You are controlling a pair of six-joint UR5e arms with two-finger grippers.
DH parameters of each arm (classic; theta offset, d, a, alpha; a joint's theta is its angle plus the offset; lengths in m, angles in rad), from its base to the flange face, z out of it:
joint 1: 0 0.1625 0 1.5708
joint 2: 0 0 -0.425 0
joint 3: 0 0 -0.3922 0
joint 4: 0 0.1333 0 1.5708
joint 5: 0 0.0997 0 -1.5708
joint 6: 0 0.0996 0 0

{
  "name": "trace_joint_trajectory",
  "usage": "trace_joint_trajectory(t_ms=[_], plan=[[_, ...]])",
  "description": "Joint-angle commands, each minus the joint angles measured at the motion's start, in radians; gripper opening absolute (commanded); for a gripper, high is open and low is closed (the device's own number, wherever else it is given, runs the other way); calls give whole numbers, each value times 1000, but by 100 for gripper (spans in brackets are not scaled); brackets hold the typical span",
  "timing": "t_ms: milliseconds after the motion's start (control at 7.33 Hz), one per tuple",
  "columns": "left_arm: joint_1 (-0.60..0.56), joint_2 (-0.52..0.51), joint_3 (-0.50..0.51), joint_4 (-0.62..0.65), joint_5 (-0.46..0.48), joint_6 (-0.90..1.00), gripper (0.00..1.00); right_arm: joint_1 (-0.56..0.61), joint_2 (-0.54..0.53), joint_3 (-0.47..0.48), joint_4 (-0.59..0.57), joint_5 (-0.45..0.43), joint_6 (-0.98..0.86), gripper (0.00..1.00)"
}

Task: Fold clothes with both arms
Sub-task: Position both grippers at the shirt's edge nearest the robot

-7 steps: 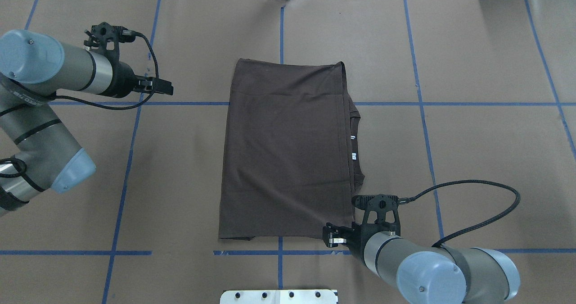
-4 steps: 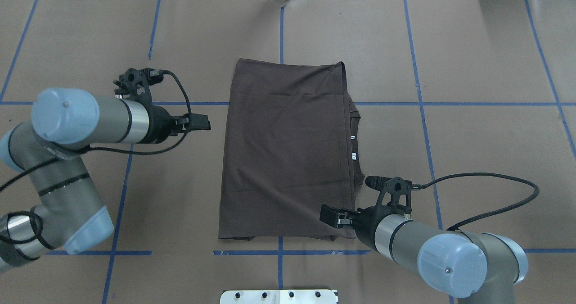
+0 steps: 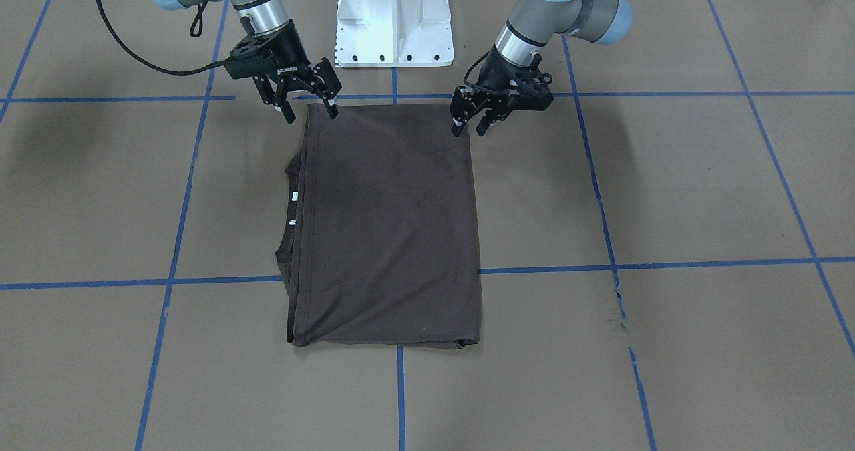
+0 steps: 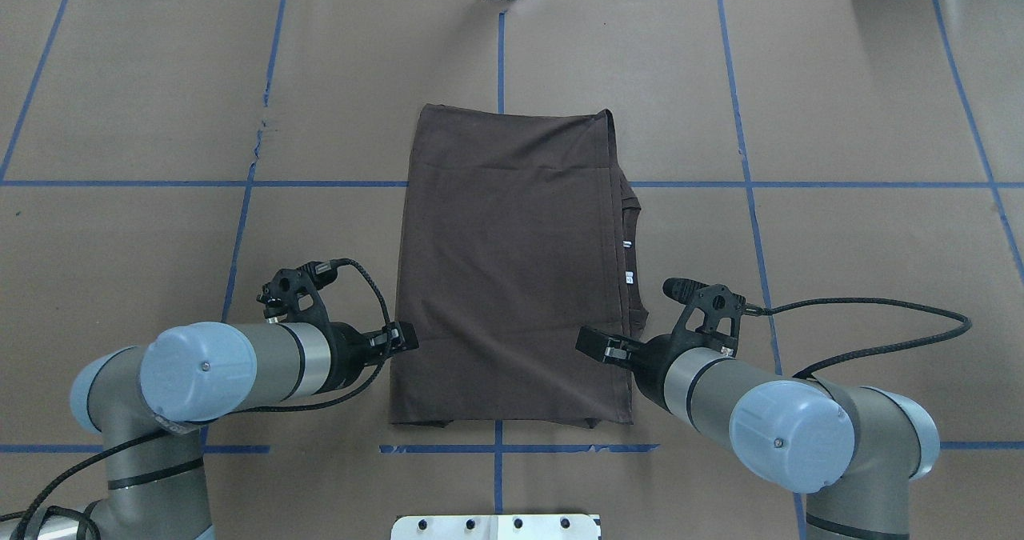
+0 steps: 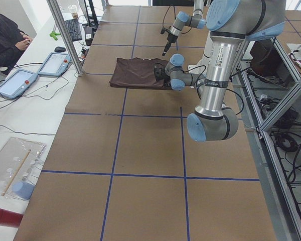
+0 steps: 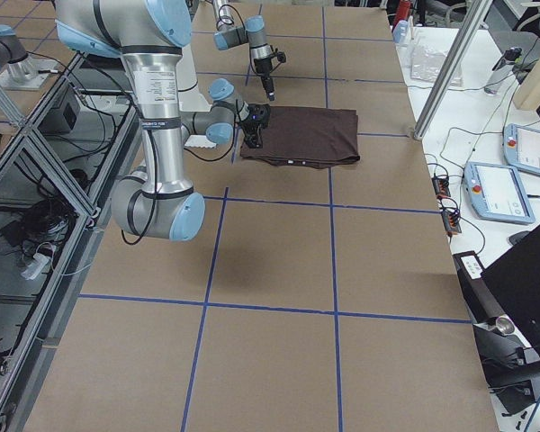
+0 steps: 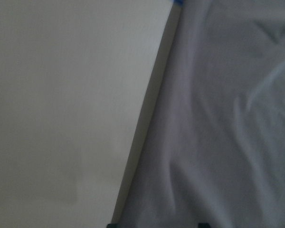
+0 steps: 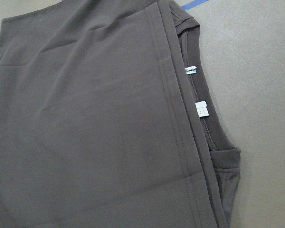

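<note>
Two grippers, both w/ fingers spread, nothing held. Left gripper straddles the T-shirt's left side edge at its near corner (robot's side): one finger over cloth, one over bare table. Tips sit low; contact w/ cloth unclear. Right gripper does likewise at the near right corner.

Behind each gripper the wrist slants down & inward toward the shirt. In the overhead view, left arm comes in almost level from the left. Right arm comes in from the right, angled a bit toward the far side.

T-shirt is folded to a tall rectangle, flat at table centre. Its collar & white labels poke out along the right edge. Left wrist cam is blurred: only cloth edge beside bare table. White pedestal stands at the near edge btwn the arms.
</note>
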Motion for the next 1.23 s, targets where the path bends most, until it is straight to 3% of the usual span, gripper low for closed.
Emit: trace_joint_trajectory(t_ms=[0,1091], plan=[[57,1,-5,24,28,-33,65,2,1,-2,-4,-1,2,100],[118,8,-2,55,29,-36,65,1,1,-16,-4,-1,2,100]])
